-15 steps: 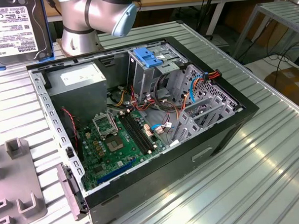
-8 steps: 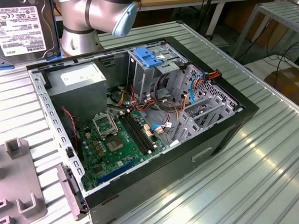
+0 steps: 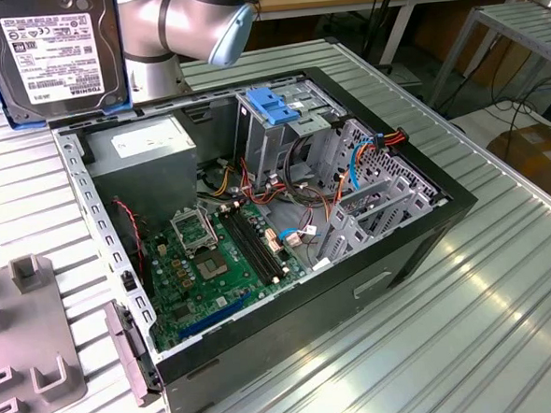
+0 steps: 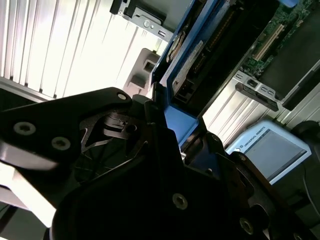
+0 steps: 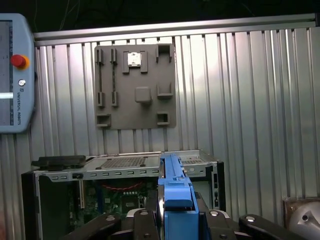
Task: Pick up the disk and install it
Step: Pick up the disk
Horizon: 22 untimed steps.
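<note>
The pincer (image 5: 176, 220) clamps the disk (image 3: 46, 52) by its blue rail (image 5: 172, 187); it is probably stiff, weighty and shock-fragile, with the open case (image 3: 426, 218) near the pincer.

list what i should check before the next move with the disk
1. Grip: ok. The gripper is shut on the disk, clamping its blue carrier in both wrist views.
2. Disk off the table: ok, held up in the exterior view.
3. Case open: ok, motherboard exposed.
4. Disk over the drive cage: not ok, it hangs off to the exterior view's left of the cage.
5. Cage slot free: cannot tell.
6. Cables beside the cage clear of the path: cannot tell.
</note>
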Tool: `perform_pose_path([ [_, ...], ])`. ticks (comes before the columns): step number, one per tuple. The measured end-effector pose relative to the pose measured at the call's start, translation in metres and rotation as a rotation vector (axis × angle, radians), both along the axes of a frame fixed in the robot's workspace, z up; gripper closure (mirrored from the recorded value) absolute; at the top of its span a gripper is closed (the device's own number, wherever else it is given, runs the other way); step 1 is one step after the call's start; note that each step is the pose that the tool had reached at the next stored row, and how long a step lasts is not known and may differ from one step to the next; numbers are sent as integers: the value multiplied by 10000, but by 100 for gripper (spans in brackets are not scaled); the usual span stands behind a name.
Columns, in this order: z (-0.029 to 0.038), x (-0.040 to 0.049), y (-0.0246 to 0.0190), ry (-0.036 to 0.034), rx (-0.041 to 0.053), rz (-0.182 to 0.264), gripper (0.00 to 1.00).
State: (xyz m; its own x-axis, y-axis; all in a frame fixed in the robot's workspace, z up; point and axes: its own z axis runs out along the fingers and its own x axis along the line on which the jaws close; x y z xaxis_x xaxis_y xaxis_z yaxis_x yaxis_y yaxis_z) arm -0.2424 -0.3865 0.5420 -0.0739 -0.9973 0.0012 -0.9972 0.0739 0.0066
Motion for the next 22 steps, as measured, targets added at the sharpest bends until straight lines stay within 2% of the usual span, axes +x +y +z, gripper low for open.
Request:
perform_pose_path([
  [3,-4,29,-61,1,1,-4,63],
  [7,-10,153,-73,4,-1,-5,63],
  [10,-18,290,-85,7,1,-4,63],
  [20,-39,484,-167,16,0,-13,63],
  [22,-45,566,-173,18,0,-16,63],
])
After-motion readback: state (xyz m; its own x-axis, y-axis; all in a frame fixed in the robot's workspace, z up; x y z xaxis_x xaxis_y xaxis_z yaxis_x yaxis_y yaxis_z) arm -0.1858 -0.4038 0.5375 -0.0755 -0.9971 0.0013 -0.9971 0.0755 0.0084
